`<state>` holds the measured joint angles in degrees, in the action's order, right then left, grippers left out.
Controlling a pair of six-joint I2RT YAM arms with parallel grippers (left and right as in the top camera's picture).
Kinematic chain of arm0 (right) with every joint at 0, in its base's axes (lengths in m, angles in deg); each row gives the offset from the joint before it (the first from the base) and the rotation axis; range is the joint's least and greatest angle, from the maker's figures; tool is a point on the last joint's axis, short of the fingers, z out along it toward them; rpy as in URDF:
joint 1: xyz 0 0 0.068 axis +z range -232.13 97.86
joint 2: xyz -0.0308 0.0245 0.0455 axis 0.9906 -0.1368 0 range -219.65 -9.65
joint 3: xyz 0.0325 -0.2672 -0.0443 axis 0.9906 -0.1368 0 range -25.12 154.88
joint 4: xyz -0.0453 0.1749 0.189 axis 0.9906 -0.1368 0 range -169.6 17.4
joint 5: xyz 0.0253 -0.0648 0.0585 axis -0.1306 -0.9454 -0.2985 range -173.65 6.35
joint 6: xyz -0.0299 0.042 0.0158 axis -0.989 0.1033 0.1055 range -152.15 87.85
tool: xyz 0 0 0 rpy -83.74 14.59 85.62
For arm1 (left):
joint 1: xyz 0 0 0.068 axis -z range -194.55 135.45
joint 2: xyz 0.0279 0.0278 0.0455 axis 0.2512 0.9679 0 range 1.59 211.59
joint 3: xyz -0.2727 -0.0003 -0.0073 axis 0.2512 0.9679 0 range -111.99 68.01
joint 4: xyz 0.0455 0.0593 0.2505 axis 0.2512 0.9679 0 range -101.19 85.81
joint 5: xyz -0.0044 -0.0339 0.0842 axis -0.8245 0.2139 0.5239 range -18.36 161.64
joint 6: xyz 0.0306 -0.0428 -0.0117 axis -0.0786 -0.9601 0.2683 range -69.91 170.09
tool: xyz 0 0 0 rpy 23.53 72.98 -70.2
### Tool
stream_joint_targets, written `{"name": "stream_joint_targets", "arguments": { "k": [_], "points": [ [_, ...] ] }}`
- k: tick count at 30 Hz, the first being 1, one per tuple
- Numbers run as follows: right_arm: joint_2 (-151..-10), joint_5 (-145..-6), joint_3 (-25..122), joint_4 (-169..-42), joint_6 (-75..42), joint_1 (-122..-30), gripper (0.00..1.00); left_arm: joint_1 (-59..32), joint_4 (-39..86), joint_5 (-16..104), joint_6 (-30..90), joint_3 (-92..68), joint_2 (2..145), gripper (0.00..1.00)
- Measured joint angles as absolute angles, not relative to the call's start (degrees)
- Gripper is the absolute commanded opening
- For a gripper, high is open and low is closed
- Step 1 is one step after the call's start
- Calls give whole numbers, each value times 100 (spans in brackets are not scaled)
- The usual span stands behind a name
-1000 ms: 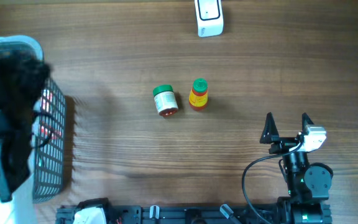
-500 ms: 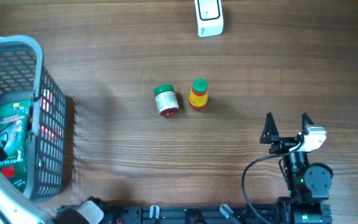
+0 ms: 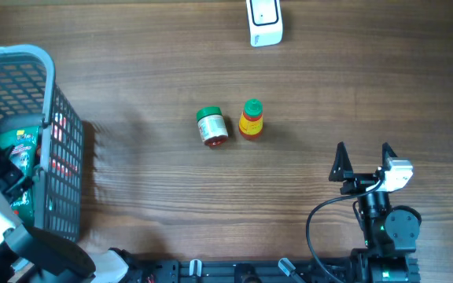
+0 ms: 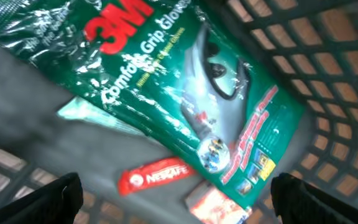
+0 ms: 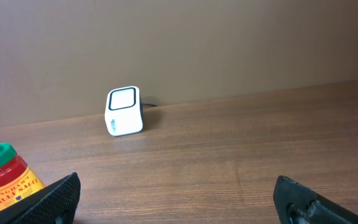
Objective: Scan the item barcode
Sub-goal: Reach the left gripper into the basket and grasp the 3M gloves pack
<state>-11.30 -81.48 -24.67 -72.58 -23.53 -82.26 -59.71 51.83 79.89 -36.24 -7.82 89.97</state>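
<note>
Left arm goes fishing in the grey shopping basket (image 3: 52, 118) at 9 o'clock on the worktop (image 3: 171, 63). The left hand (image 4: 176, 190), fingers spread wide and gripping nothing, hangs over a green packet of 3M Comfort Grip Gloves (image 4: 185, 93). A red Nescafé sachet (image 4: 151, 179) lies just beside the packet's lower edge.

A second earlier the arm blots out the basket's interior from above. Now it sits at the basket's 7 o'clock corner, and the glove packet is plain to see in the overhead view.

Nothing else has stirred. The right hand (image 3: 363, 161) waits at 4 o'clock with fingers apart and empty. A green-lidded jar (image 3: 210, 126) lies on its side at the centre of the worktop, and a green-capped sauce bottle (image 3: 251, 119) sits just beside it. The white barcode scanner (image 3: 264, 22) stands at 12 o'clock, well apart from both.

The shift suggests the task is at its opening step, choosing an item from the basket, with the glove packet the likeliest candidate. No grasp is made yet, and the whole trip across to the scanner is still to come.
</note>
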Motion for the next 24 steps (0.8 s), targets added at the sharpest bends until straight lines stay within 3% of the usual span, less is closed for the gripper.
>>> {"name": "stream_joint_targets", "arguments": {
  "k": [3,9,14,24],
  "points": [
    [-1130,-8146,-2467,-7261,-2353,-8226,100,-5967,4529,7982,-3661,-238,9012,93],
    [-1130,-8148,-2467,-7258,-2353,-8226,100,-5836,3264,7985,-3691,901,9030,90],
    [-1130,-8146,-2467,-7258,-2355,-8226,100,-5814,2943,8046,-3718,1078,9030,81],
    [-1130,-8146,-2467,-7258,-2355,-8226,100,-5814,2536,8573,-3728,1086,9030,77]
  ]
}}
